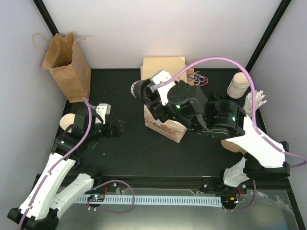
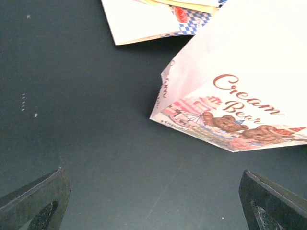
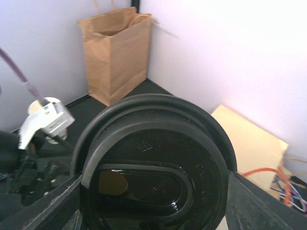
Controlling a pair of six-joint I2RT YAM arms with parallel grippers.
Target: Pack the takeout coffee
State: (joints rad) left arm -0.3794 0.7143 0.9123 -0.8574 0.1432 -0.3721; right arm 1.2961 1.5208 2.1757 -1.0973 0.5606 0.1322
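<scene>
Right fingers (image 3: 261,206) are gripping the takeout coffee (image 3: 153,167), raised beside the printed paper bag (image 1: 165,125) at the middle of the worktop (image 1: 124,153), probably to pack it there, while left fingers (image 2: 36,201) are hanging wide open, empty.

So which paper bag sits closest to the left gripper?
The white paper bag printed with "Cream Bear" and cartoon bears, mid-table just ahead of the open left gripper. The plain brown paper bag stands farther off, in the far left corner.

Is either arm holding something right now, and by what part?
The right gripper holds the takeout coffee, fingers on opposite sides of its lidded top. The left gripper is open, holding nothing.
</scene>
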